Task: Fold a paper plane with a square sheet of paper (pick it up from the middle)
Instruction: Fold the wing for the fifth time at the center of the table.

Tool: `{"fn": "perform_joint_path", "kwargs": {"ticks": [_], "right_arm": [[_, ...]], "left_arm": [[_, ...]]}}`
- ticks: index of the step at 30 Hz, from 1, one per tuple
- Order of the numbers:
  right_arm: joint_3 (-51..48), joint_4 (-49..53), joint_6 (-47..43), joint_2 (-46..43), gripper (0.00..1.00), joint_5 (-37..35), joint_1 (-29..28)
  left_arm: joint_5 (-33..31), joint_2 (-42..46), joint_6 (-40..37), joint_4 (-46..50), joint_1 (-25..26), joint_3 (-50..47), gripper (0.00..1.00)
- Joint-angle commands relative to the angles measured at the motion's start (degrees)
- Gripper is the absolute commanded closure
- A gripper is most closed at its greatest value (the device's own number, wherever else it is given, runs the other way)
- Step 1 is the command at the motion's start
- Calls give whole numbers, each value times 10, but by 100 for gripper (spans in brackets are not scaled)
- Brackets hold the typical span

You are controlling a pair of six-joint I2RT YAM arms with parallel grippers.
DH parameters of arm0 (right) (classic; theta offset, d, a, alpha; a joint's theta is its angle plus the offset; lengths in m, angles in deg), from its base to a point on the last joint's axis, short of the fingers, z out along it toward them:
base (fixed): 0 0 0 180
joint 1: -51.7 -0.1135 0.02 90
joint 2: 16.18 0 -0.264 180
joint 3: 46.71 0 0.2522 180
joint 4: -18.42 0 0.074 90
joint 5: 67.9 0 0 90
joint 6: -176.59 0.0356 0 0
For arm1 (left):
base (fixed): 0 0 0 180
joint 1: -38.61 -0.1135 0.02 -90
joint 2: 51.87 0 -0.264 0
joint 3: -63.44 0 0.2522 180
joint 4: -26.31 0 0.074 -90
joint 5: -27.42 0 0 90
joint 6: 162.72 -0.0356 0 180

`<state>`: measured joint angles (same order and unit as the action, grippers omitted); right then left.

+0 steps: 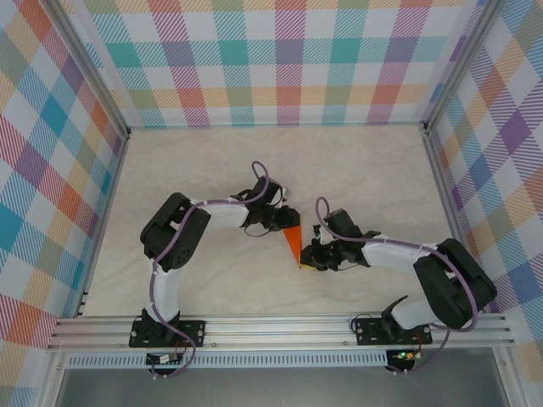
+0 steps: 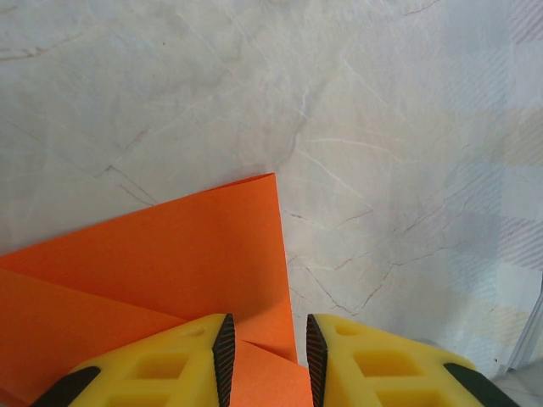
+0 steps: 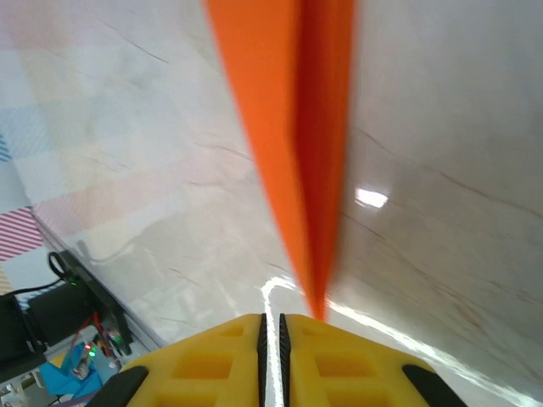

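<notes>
Midway across the marble-patterned table (image 1: 212, 161), the left arm reaches in from the left and sets the left gripper (image 1: 287, 222) at the upper end of the square sheet of paper (image 1: 294, 243), now creased into a narrow orange wedge that tapers toward the near edge. From the left wrist camera, the left gripper (image 2: 265, 326) stands released: its yellow fingers (image 2: 161, 369) and black pads (image 2: 224, 352) sit clearly apart, with the orange sheet (image 2: 170, 263) lying flat beneath and between them, one folded flap overlapping another and a sharp corner pointing up onto bare tabletop. Just right of the wedge's lower tip, the right gripper (image 1: 310, 256) comes in from the right arm, touching or nearly touching the paper. The right wrist camera shows the right gripper (image 3: 271, 324) clenched, with only a thin slit left between its jaws; the sheet (image 3: 297, 127) rises from there as a long, blurred orange sliver with a crease down its length, its point meeting the edge of the right-hand finger rather than the slit, so whether it is pinched cannot be told. Pastel plaid walls (image 1: 271, 59) enclose the table.
</notes>
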<state>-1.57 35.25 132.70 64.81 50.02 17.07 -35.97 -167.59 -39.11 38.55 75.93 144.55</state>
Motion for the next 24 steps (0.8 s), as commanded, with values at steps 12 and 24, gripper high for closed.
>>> {"fn": "perform_joint_path", "kwargs": {"ticks": [12, 24], "right_arm": [[57, -110, 65, 90, 87, -19, -4], [72, -160, 106, 185, 88, -38, -5]], "left_arm": [[-23, -18, -9, 41, -2, -9, 68], [-23, -19, -9, 42, -2, -11, 68]]}}
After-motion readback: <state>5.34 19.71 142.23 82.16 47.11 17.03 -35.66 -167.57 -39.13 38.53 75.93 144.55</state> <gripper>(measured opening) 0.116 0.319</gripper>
